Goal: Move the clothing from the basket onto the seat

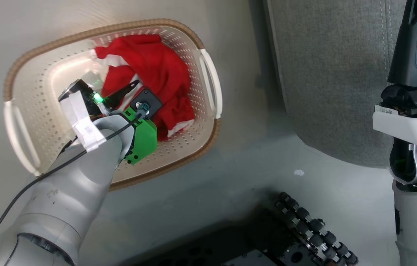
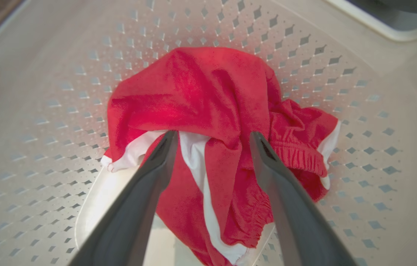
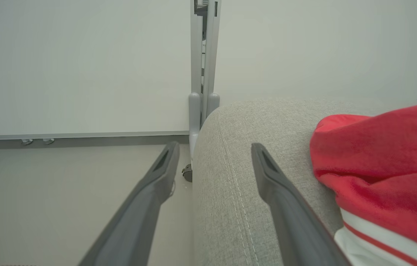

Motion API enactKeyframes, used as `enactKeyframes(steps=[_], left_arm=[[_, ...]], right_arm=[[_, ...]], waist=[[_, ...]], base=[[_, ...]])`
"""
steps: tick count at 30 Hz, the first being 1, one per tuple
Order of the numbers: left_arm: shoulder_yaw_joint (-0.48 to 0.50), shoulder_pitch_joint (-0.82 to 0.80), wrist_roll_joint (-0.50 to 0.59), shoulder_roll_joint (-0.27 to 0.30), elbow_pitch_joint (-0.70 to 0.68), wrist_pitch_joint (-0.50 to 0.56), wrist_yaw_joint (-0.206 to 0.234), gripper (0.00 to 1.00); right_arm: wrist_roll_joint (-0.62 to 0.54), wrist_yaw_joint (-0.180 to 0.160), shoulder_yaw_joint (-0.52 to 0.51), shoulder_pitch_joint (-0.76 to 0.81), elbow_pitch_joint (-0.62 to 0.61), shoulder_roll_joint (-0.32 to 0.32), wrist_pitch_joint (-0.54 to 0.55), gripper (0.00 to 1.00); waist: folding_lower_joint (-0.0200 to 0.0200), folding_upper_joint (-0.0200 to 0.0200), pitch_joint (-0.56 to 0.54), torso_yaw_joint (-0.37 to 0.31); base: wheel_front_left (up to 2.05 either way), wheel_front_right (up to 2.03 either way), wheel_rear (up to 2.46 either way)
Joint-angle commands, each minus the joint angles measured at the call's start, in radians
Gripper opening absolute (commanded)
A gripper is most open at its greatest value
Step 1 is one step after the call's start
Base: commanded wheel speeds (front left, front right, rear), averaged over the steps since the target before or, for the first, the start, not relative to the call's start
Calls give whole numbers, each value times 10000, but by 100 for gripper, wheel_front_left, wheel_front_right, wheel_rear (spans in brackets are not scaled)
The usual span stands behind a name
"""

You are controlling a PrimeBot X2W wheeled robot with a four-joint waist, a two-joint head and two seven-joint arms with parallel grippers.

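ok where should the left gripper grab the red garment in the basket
The raised fold in the middle of the red garment, from above at a slant: it humps up off the basket floor, and the open left gripper straddles it.

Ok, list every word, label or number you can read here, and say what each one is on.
Nothing can be read for certain.
white sticker on the right wrist housing: small dark print, too blurred to read.
white tape tag on the left wrist: a faint grey mark, unreadable.
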Motion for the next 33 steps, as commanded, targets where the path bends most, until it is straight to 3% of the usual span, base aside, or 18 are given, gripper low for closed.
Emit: enactKeyframes(steps=[1, 5, 14, 15, 16, 24, 29, 33], left_arm=[[-149, -298, -112, 133, 215, 188, -24, 100], [-444, -640, -91, 275, 657, 709, -23, 100], [-927, -981, 440, 632, 1023, 1099, 991, 100], [-932, -986, 428, 637, 1039, 1071, 1087, 91], [-952, -1006, 428, 639, 1049, 981, 1150, 0], [-869, -1000, 112, 369, 1072, 307, 1319, 0], [-636, -518, -356, -39, 980, -342, 1478, 0], [-409, 83, -796, -344, 872, -607, 1325, 0]], right_arm=[[-24, -14, 37, -155, -87, 68, -29, 100], [-53, -14, 111, -179, -137, 58, -29, 100], [-2, -14, 332, -208, -282, 18, -29, 100], [-9, -14, 338, -175, -290, 8, -29, 100], [-15, -14, 347, -144, -291, -2, -29, 100], [-149, -14, 395, -293, -94, -7, -29, 100], [-422, -14, 546, -140, 88, -158, -29, 100], [-582, -14, 565, 266, 272, -224, -27, 100]], waist=[[-2, 0, 839, -758], [-2, 0, 1045, -820], [-2, 0, 1293, -967], [-2, 0, 1300, -964], [-2, 0, 1305, -960], [-2, 0, 993, -767], [-2, 0, 81, -277], [-2, 0, -952, 234]], base=[[0, 0, 0], [0, 0, 0], [0, 0, 0], [0, 0, 0], [0, 0, 0], [0, 0, 0], [0, 0, 0], [0, 0, 0]])
